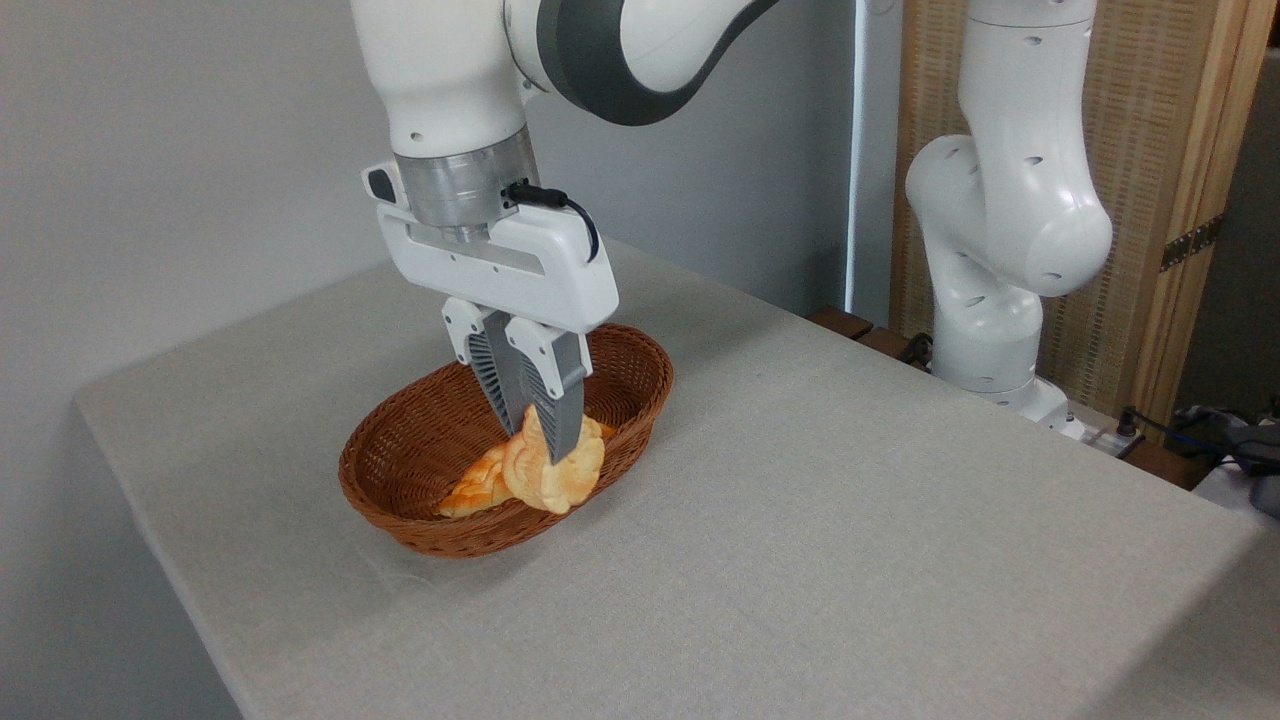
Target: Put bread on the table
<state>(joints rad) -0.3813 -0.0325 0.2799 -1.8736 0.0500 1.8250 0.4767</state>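
Now the claw (pixel 545 440) grips the bread (pixel 556 472) between its two fingers, holding it in the air over the near-right rim of the wicker basket (pixel 400 500). Another loaf (pixel 478 488) lies inside the basket on the table (pixel 850 520).

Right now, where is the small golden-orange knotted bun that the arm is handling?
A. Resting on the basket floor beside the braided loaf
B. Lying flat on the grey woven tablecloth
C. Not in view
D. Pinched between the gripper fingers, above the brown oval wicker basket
D: the gripper is shut on the bun, which hangs over the near rim of the basket, clear of the table.
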